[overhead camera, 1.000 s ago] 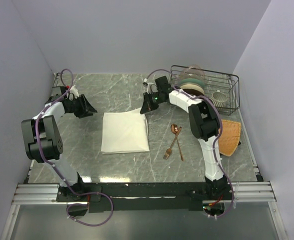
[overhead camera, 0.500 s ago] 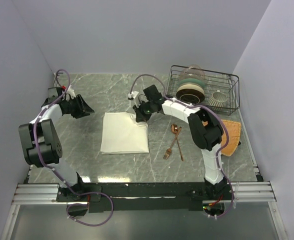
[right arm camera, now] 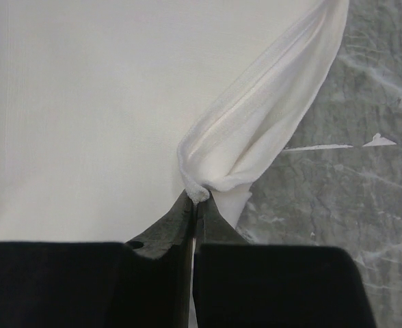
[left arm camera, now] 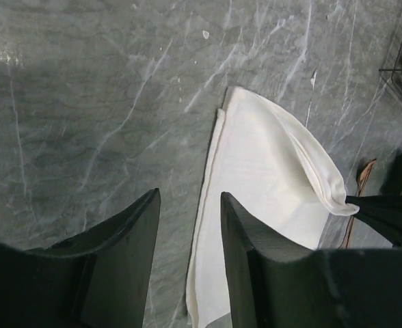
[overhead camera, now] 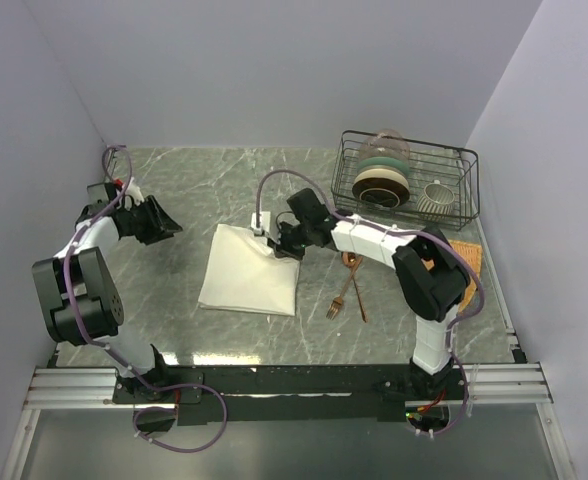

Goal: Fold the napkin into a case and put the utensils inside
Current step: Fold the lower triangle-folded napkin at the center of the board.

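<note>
The cream-white napkin lies folded on the marble table, its far right corner lifted. My right gripper is shut on that corner, and the pinched cloth shows in the right wrist view. My left gripper is open and empty over bare marble, left of the napkin; the left wrist view shows the napkin ahead of its fingers. The copper fork and spoon lie crossed to the right of the napkin.
A black wire rack with bowls and a cup stands at the far right. An orange woven mat lies partly hidden behind the right arm. Walls close the table on three sides.
My right gripper has moved nearer, closed on the napkin's far right corner and dragged it inward. The left gripper has drawn back slightly to the left.
</note>
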You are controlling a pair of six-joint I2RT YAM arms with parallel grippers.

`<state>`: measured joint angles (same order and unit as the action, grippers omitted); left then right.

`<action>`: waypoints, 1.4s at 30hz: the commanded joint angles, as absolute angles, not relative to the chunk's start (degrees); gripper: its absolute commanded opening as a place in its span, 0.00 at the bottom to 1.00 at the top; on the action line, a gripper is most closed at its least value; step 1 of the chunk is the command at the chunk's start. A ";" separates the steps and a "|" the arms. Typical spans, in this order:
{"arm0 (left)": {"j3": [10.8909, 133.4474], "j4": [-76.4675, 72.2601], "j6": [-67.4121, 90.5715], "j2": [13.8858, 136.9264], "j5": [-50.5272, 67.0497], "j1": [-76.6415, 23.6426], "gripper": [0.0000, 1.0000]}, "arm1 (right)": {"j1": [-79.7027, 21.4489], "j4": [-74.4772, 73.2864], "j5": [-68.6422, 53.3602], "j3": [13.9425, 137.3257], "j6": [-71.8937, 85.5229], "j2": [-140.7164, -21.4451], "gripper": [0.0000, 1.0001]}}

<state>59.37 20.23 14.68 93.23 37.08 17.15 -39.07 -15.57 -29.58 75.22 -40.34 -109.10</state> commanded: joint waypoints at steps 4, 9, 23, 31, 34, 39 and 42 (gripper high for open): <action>58.45 19.42 13.19 88.86 37.26 17.75 0.47 | -41.57 -7.75 -31.38 65.23 -57.73 -100.47 0.00; 57.75 19.51 11.08 86.58 39.20 17.75 0.46 | -43.33 -2.74 -32.08 56.70 -67.91 -96.33 0.00; 62.40 22.94 -3.06 84.99 41.31 11.52 0.41 | -45.44 3.08 -34.71 43.33 -94.90 -90.97 0.00; 68.37 25.74 -9.57 89.03 40.34 1.24 0.51 | -45.44 5.17 -34.54 40.08 -98.70 -90.09 0.00; 69.96 26.37 -11.59 91.40 39.64 -1.48 0.53 | -45.35 6.06 -33.93 39.64 -98.44 -90.35 0.00; 73.03 29.44 -14.85 96.58 39.20 -4.04 0.58 | -45.44 7.21 -33.75 39.46 -97.82 -90.88 0.00; 74.52 30.23 -16.17 99.13 39.20 -4.66 0.60 | -45.53 7.03 -33.84 39.64 -97.82 -90.97 0.00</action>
<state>70.91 28.10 -11.88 96.68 38.70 -3.79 -44.88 4.78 -32.62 40.05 -95.96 -92.16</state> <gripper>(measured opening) 0.594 0.025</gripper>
